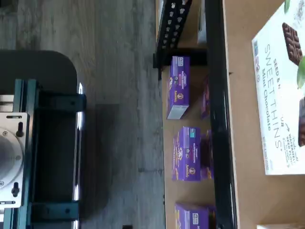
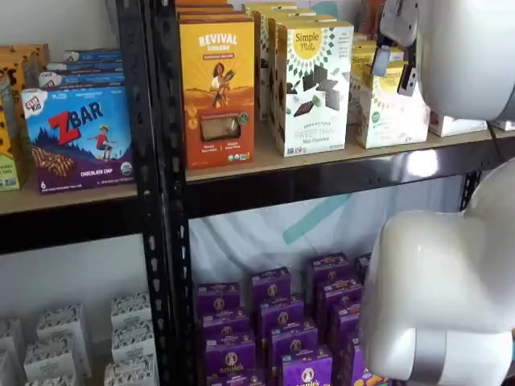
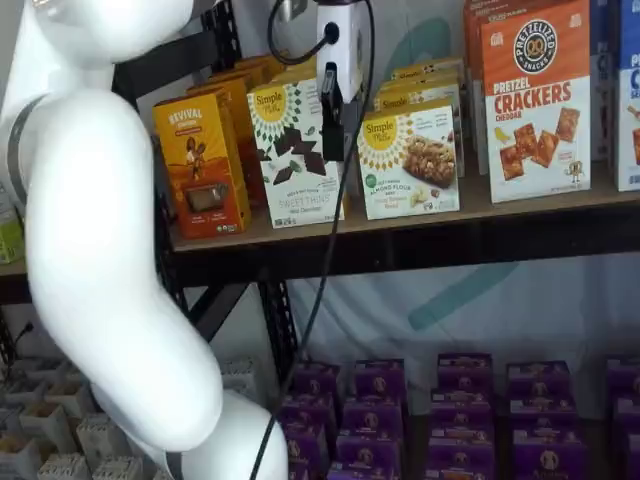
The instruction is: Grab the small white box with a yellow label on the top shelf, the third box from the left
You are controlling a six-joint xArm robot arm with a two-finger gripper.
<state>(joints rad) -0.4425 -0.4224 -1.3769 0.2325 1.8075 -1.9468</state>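
In a shelf view, the claw (image 2: 392, 66) partly hides the small white box (image 2: 394, 112).

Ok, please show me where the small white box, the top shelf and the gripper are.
small white box (image 3: 409, 160): shelf view, front face.
top shelf (image 3: 400, 247): shelf view, black front rail.
gripper (image 3: 331, 125): shelf view, black fingers, seen side-on.

On the top shelf (image 3: 420, 232) the small white box (image 3: 410, 160) stands between the chocolate-square carton (image 3: 296, 150) at its 9 o'clock and the cracker carton (image 3: 535, 100) at its 3 o'clock. The gripper (image 3: 333, 125) hangs just before the carton and box.
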